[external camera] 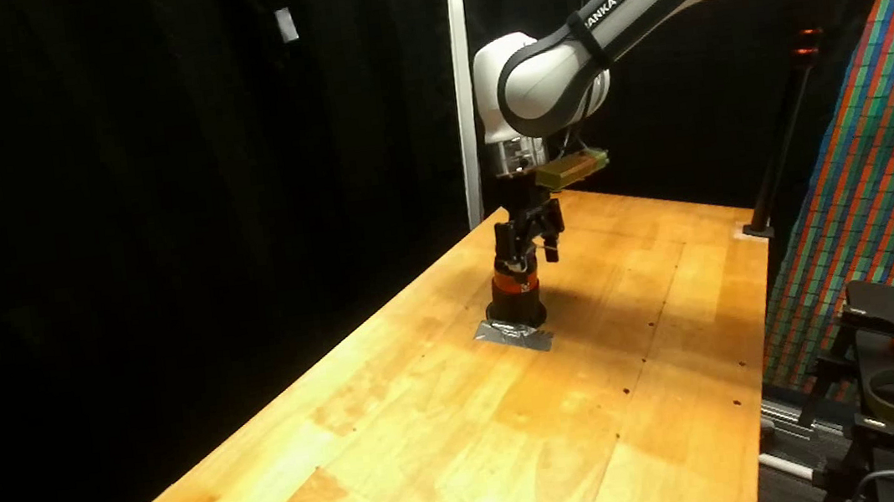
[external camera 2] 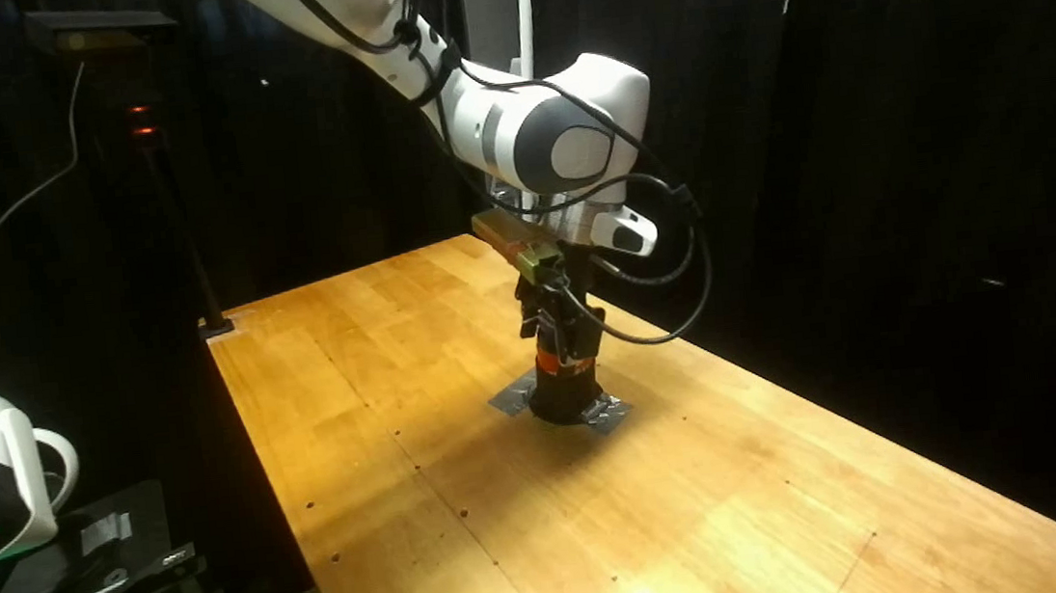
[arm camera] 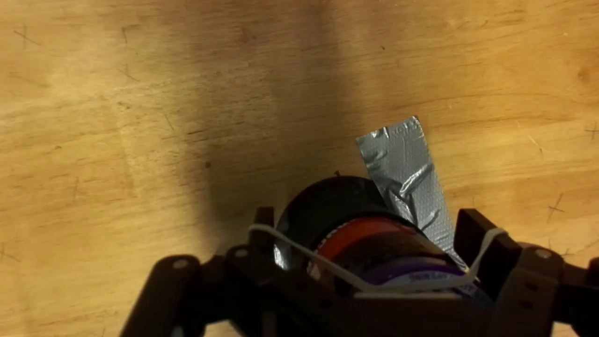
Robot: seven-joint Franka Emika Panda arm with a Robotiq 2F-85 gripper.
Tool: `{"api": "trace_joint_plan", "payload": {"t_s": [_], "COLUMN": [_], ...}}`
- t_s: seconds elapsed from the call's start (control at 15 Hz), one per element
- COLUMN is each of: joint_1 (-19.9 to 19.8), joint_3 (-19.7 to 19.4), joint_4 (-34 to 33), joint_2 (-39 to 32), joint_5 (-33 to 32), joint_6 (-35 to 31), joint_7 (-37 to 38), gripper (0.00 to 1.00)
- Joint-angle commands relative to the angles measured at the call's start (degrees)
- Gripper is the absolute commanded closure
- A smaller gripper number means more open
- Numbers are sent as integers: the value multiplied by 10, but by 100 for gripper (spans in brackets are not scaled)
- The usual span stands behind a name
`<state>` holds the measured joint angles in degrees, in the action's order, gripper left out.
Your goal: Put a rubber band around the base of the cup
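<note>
Wrist view: wide gripper [arm camera: 372, 224] over cup [arm camera: 372, 241], rubber band [arm camera: 365, 285] across fingers [arm camera: 486, 257], cup's contents hidden

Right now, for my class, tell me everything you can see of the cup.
The cup is dark and roughly cylindrical, wider at its foot, with an orange-red stripe around it; the wrist view adds purple and print higher up. Its material is unclear. It stands upright on the table, silvery tape touching its foot. The open gripper is at its upper end, a pale rubber band stretched across; I can't tell if either touches it.
</note>
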<state>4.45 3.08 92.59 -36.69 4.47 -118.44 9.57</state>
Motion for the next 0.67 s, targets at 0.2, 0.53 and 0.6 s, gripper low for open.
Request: {"api": "trace_joint_plan", "payload": {"t_s": [0.2, 0.53, 0.6], "joint_1": [-3, 0, 1], "joint_3": [1, 2, 2], "joint_4": [112, 181, 197], "joint_2": [66, 98, 106], "joint_5": [11, 11, 11], "joint_6": [-74, -171, -192], "joint_7": [-14, -8, -6], "gripper": [0, 49, 56]}}
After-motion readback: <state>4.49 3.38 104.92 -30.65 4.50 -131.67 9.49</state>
